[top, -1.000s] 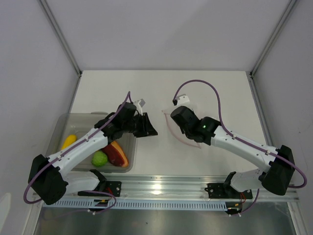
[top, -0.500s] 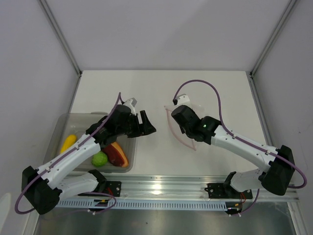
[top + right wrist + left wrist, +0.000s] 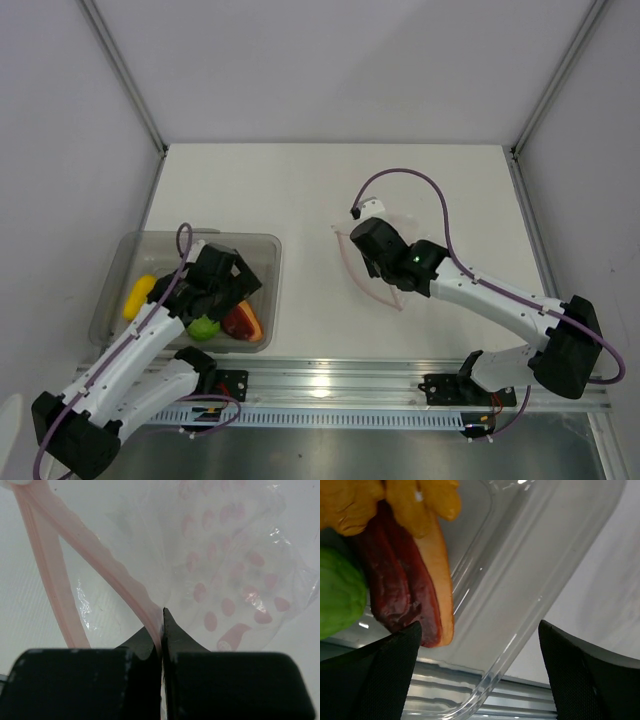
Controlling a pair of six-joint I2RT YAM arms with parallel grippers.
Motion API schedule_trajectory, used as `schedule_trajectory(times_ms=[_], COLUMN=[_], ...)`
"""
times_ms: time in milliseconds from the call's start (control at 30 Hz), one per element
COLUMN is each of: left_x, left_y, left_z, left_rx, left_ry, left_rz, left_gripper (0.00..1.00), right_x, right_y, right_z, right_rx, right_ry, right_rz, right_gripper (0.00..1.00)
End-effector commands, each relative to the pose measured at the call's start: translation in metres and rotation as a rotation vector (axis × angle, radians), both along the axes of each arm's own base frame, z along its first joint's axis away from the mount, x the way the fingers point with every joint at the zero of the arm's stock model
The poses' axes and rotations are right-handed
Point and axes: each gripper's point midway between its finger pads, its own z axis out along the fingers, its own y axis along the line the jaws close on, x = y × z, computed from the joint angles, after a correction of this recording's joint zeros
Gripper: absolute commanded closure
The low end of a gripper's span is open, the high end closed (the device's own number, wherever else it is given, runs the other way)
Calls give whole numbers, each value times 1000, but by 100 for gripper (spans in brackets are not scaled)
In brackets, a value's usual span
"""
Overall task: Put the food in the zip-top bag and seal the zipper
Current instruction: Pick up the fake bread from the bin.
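Observation:
The food lies in a grey bin point(image 3: 182, 243) at the left: a yellow piece point(image 3: 138, 293), a lime-green fruit point(image 3: 205, 327) and a dark-red and orange slice point(image 3: 243, 322). My left gripper point(image 3: 238, 290) hovers over the bin's near right part, open and empty. In the left wrist view the slice point(image 3: 405, 595) sits by the left finger point(image 3: 380, 680), with yellow-orange pieces point(image 3: 410, 500) above it. The clear zip-top bag point(image 3: 378, 268) with pink dots point(image 3: 235, 580) lies mid-table. My right gripper point(image 3: 162, 617) is shut on its pinkish zipper point(image 3: 95, 545) edge, holding the mouth apart.
The bin's clear rim point(image 3: 520, 645) passes between my left fingers, close to the metal rail point(image 3: 330, 380) at the table's near edge. A purple cable point(image 3: 420, 180) loops above the right wrist. White walls close in the table on three sides.
My left arm has drawn back from beside the bag to over the bin, and its jaws have opened wide. The right gripper has kept its hold on the bag's edge.

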Motion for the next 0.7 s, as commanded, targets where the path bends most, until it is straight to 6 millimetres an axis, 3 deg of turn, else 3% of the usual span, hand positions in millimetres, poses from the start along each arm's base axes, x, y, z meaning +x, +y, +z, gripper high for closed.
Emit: schedule_trajectory(times_ms=[0, 367, 667], left_x=[-8, -30, -25], left_y=[14, 26, 28], left_z=[-11, -48, -71], left_rx=[-32, 26, 8], left_ry=[33, 309, 360], left_rz=[152, 354, 457], left_gripper=[1, 0, 1], right_x=[-2, -6, -9], right_y=[3, 8, 7], right_z=[7, 9, 6], right_rx=[52, 74, 61], right_ry=[-14, -4, -1], right_rz=[4, 13, 20], right_gripper=[100, 100, 100])
